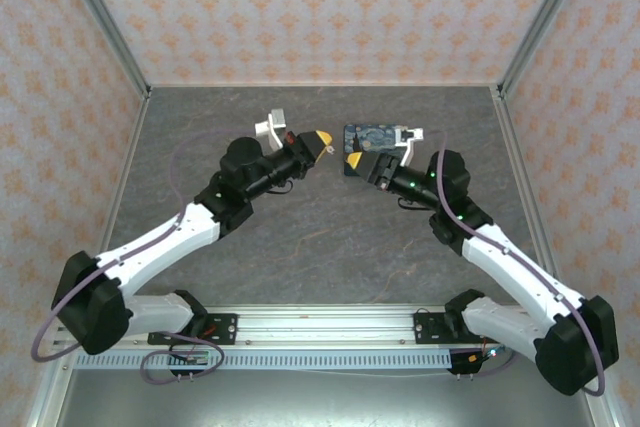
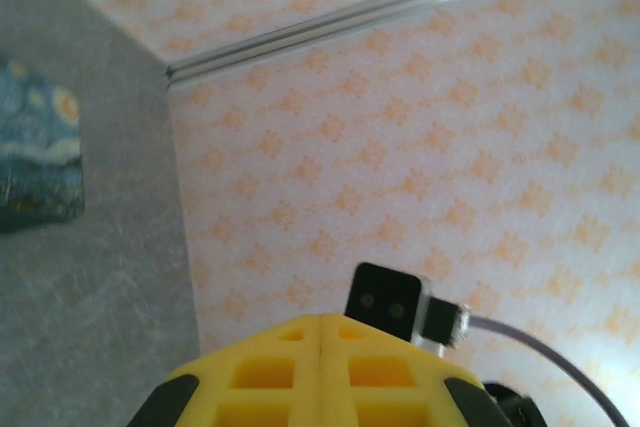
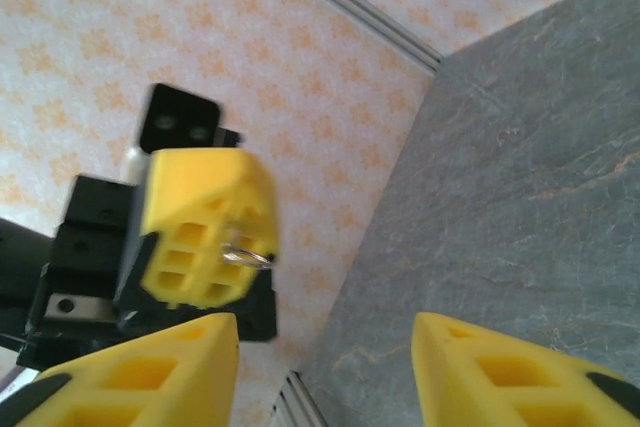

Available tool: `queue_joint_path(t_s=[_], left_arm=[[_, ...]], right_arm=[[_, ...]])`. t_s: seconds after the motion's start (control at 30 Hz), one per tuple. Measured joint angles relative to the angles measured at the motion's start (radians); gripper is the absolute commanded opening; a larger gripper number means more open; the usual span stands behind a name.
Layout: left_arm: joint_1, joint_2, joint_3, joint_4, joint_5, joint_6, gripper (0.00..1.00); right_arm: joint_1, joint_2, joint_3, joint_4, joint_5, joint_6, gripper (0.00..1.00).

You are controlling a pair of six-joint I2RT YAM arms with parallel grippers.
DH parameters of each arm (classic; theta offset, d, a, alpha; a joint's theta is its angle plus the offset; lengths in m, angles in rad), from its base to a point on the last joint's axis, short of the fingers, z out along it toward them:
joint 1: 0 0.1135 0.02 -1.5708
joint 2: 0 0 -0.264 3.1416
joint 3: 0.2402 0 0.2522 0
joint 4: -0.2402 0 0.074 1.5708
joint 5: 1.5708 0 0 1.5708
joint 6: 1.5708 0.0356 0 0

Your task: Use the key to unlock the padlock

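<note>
Left gripper point(image 1: 322, 141) is pressing its yellow fingers point(image 2: 250, 372) tight together on a thin silvery sliver that is looking like the key point(image 3: 248, 255), and is holding it over the far middle of the desk point(image 1: 300, 257). Seen from the right wrist, the key is poking out at the edge of the closed fingertips. Its visible part is lying roughly level and pointing toward the right of that view. Most of its length is being swallowed by the pads, so I cannot tell which end is showing, and from above it is showing only as a small silvery bit.

Facing the left gripper nose to nose, with a small gap between them, the right gripper point(image 3: 325, 352) is holding its fingers well apart and gripping nothing.

Just beyond the right gripper, the painted box point(image 1: 372, 137) is lying flat near the desk's far edge, with the wrist partly covering it. From the left wrist it is blurring and being cut off at the frame's left side.
</note>
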Motion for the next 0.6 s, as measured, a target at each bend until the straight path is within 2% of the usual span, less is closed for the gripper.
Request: queue_joint_path(t_s=[0.13, 0.27, 0.4, 0.6], left_arm=[[0.0, -0.047, 0.058, -0.072, 0.054, 0.201, 0.0], [0.0, -0.055, 0.074, -0.12, 0.117, 0.333, 0.0], [0.0, -0.055, 0.074, -0.152, 0.155, 0.403, 0.0], [0.0, -0.055, 0.074, -0.162, 0.186, 0.431, 0.0]], right_arm=[[-0.011, -0.013, 0.0, 0.032, -0.054, 0.007, 0.58], [0.008, 0.005, -0.002, 0.103, -0.103, 0.026, 0.59], [0.066, 0.035, 0.006, 0.134, -0.137, 0.024, 0.58], [0.088, 0.084, 0.04, 0.154, -0.149, 0.025, 0.49]])
